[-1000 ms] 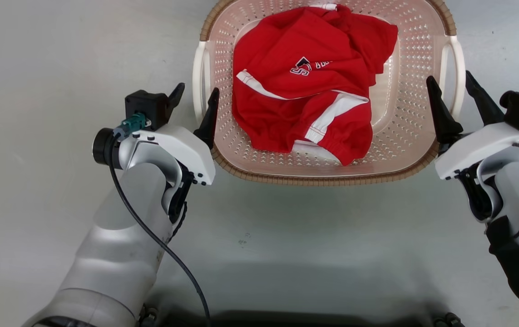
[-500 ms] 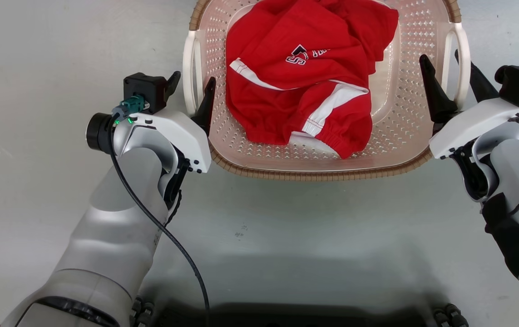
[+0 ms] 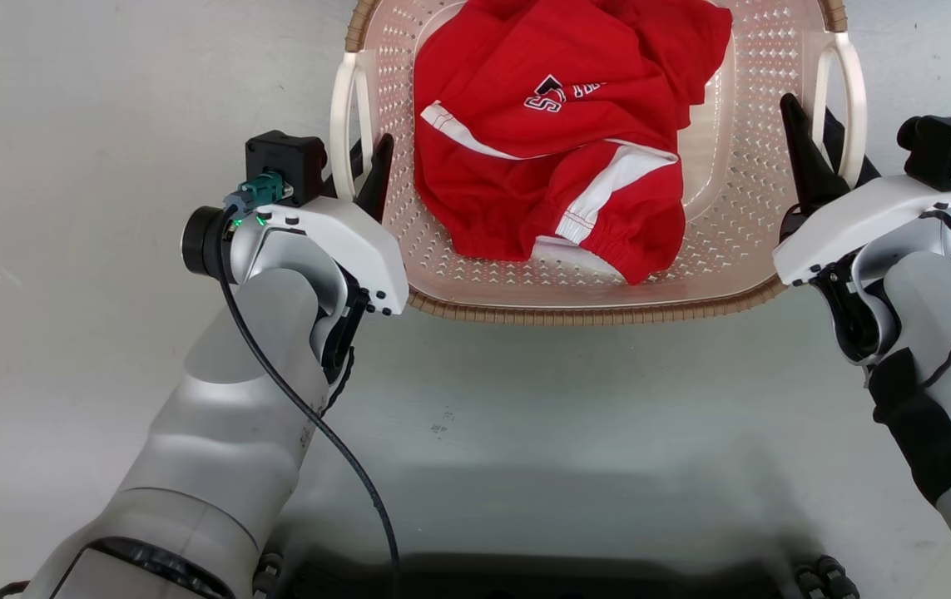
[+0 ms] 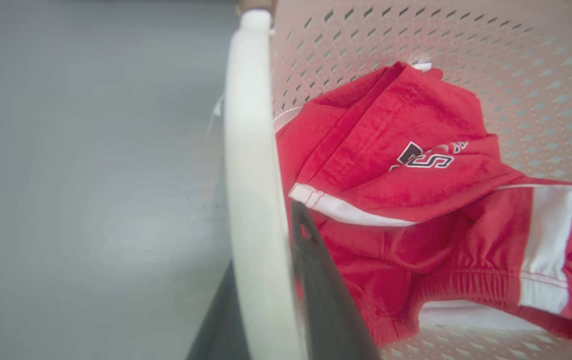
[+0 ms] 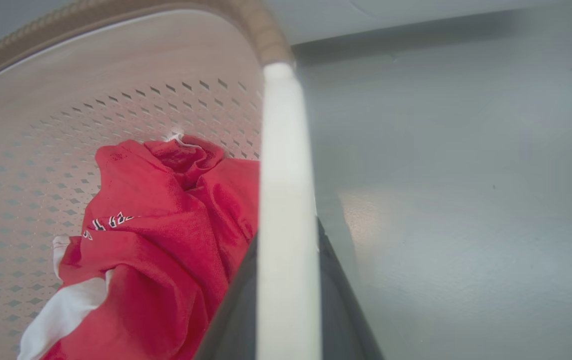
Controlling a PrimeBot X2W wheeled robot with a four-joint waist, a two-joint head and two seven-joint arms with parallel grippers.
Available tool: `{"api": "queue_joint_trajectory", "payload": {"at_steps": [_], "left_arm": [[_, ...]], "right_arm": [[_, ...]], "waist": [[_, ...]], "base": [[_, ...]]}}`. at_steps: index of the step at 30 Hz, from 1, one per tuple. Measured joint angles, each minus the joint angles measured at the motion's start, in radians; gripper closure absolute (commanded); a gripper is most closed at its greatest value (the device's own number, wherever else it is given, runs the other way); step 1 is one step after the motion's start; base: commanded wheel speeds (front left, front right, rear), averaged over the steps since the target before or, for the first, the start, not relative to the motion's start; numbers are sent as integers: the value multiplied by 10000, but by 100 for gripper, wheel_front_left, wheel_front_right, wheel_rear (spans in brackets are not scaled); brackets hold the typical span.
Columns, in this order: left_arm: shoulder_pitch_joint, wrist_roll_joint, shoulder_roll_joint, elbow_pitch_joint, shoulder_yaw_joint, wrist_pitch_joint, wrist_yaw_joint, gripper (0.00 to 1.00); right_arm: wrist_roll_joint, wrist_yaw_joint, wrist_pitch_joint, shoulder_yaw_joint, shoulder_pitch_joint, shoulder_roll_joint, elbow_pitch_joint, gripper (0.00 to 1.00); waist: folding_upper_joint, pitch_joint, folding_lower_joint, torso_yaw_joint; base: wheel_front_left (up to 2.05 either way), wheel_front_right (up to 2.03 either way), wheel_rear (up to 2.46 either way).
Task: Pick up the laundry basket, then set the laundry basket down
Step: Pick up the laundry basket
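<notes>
Laundry basket [image 3: 741, 208]: pale pink, perforated, with brown woven-look rim [image 3: 575, 314]; located at top centre of head view, between the 2 grippers, above grey floor [image 3: 67, 249]. Contact with floor not determinable. From left to right in head view: left arm [image 3: 225, 433] in silver and white housing, reaching up toward the basket. Left gripper [image 3: 369, 150] pinching left handle [image 3: 342, 125], with 1 dark finger outside the white loop and 1 inside, against the perforated side. Confirmed in left wrist view: handle sandwiched between both fingers [image 4: 326, 300], touched on each side. At centre of basket: red garment [image 3: 558, 141], crumpled, with white stripes and a dark-and-white logo [image 3: 562, 91], lying on the basket bottom, 1 elastic cuff [image 3: 633, 254] toward the near side. Further right: bare perforated side, then right handle [image 3: 845, 100], white, looped outward below the rim. Right gripper [image 3: 810, 108] clamped on that handle in the same manner, 1 finger inside the basket and 1 outside. Confirmed in right wrist view: handle running up the middle, dark fingers pressed against both sides, rim arching at top left, garment at lower left, floor at right. At far right: right arm [image 3: 933, 299], with black strap [image 3: 924, 441] around the forearm.
</notes>
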Motion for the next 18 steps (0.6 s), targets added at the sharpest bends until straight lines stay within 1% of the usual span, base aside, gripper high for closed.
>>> {"api": "queue_joint_trajectory", "payload": {"at_steps": [7, 14, 18], "left_arm": [[-91, -351, 2, 203, -259, -46, -10, 100], [-164, -752, -19, 575, -623, -42, -8, 100], [-163, -943, -54, 811, -834, 69, -8, 100]], "right_arm": [[107, 2, -2, 182, -158, 29, 221, 100], [318, 10, -15, 587, -448, 128, 855, 100], [495, 15, -12, 899, -598, 232, 1419, 100]], "waist": [[0, -29, 0, -28], [0, -164, 0, -61], [0, -298, 0, -104]], "base": [[0, 0, 0], [0, 0, 0], [0, 0, 0]]}}
